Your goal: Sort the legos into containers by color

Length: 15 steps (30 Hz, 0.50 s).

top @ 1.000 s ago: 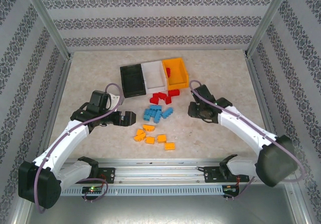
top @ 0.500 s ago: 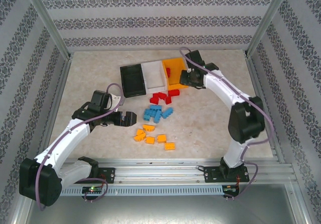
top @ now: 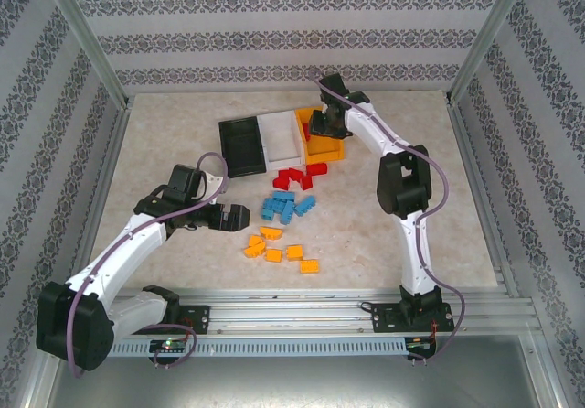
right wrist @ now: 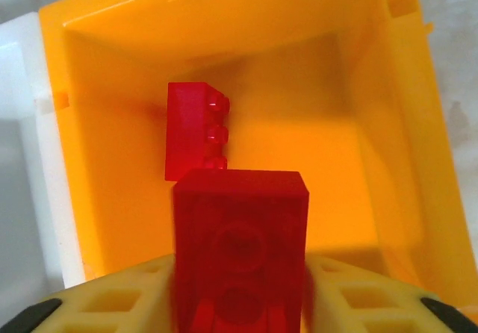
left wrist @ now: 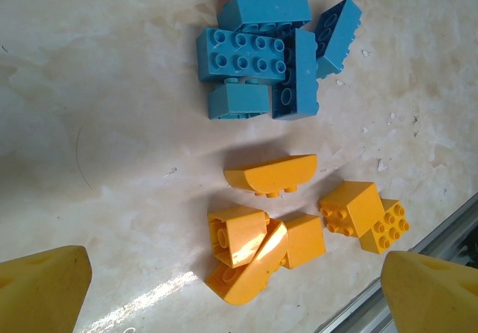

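The right tool [right wrist: 239, 299], clamped on a red brick [right wrist: 239, 232] above the orange-yellow bin [right wrist: 224, 8] at 12 o'clock on the table [top: 430, 198], is at the drop step and likely needs just to part its jaws, while the left tool [top: 239, 216] hovers agape at 9 o'clock of the blue bricks [top: 283, 207].

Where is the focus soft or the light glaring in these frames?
Right wrist: the near red brick is blurred, the far red brick sharper, the orange bin glowing oversaturated. Left wrist: blue bricks crisp, a glare streak on the table, yellow fingertips soft. Top external: even light, faint shadows.
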Tool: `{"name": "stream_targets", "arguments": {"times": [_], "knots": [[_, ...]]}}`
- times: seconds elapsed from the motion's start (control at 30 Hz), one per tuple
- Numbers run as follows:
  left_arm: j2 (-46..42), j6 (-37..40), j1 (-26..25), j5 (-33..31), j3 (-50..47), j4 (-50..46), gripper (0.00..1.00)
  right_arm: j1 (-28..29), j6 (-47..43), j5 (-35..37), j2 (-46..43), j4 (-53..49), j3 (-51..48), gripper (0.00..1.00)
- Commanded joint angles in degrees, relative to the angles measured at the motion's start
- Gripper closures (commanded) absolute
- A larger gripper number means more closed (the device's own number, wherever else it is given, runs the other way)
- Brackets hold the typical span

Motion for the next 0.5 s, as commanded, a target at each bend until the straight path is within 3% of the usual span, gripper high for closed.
{"name": "stream_targets", "arguments": {"times": [0.0,0.27,0.47], "knots": [[0.4,1.3,-0.7,-0.4,0.4,-0.4,0.0,0.8,0.2,0.0,-1.3,-2.8,2.4,0.5],[0.1,1.3,-0.7,-0.3,0.4,-0.7,0.0,1.5,0.1,0.9,-13.3,-3.2,-6.9,0.42],[1.0,1.9,-3.0,-0.9,0.8,-1.9,0.03,5.3,-0.8,-0.9,-32.4,1.4,-32.6,0.41]]}}
